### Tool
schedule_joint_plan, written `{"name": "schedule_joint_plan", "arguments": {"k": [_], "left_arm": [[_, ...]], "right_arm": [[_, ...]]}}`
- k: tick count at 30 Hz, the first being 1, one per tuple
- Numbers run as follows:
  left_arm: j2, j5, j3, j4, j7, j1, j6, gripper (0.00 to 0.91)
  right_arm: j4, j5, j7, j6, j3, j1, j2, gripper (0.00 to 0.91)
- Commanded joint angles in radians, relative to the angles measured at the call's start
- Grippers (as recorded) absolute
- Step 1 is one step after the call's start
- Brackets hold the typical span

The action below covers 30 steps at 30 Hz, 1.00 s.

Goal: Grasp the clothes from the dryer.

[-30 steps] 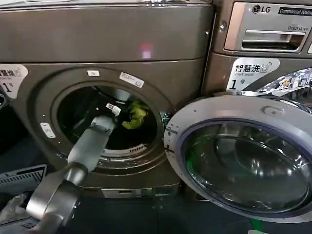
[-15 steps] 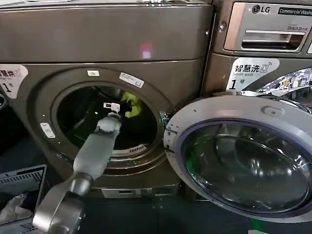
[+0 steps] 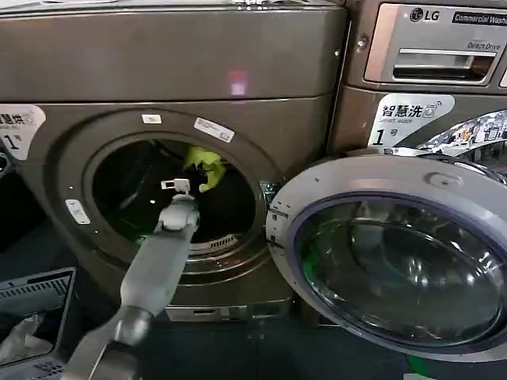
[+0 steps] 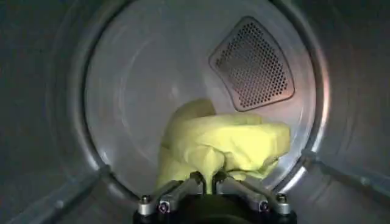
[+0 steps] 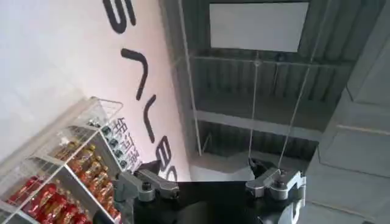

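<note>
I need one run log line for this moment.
left end effector: shut on clothes | inside dryer drum | right end effector: open, parked

LG-marked machine [image 3: 428, 71] is standing just beside the bronze-grey front-loader, its drawer panel [image 3: 440, 63] and a white "1" sticker [image 3: 408, 119] facing out. Dark floor [image 3: 238, 348] is running under both. Grey slatted basket [image 3: 32, 297] is sitting at the lower left, whitish cloth [image 3: 20, 340] lying inside it. Right wrist view: wire shelf [image 5: 67, 170] is holding red and orange drink bottles against a white wall [image 5: 55, 73] with large dark lettering; ceiling beams [image 5: 256, 122] are showing overhead.
</note>
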Motion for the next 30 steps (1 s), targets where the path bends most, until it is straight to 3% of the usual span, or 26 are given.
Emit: {"name": "schedule_joint_plan", "arguments": {"k": [1,16,30], "left_arm": [[-0.005,-0.014,-0.030,-0.114,-0.057,0.102,-0.008,0.000],[-0.003,-0.008,-0.072,-0.207,-0.062,0.190,0.006,0.000],[-0.009,-0.007,-0.067,-0.185,-0.055,0.174,0.001,0.000]], "right_arm": [[-0.002,-0.004,0.004,-0.001,0.013,-0.009,0.004,0.907],[-0.003,-0.001,0.009,0.002,0.013,-0.007,-0.004,0.907],[-0.011,0.000,0.008,0.003,0.026,-0.021,-0.015,0.907]]}}
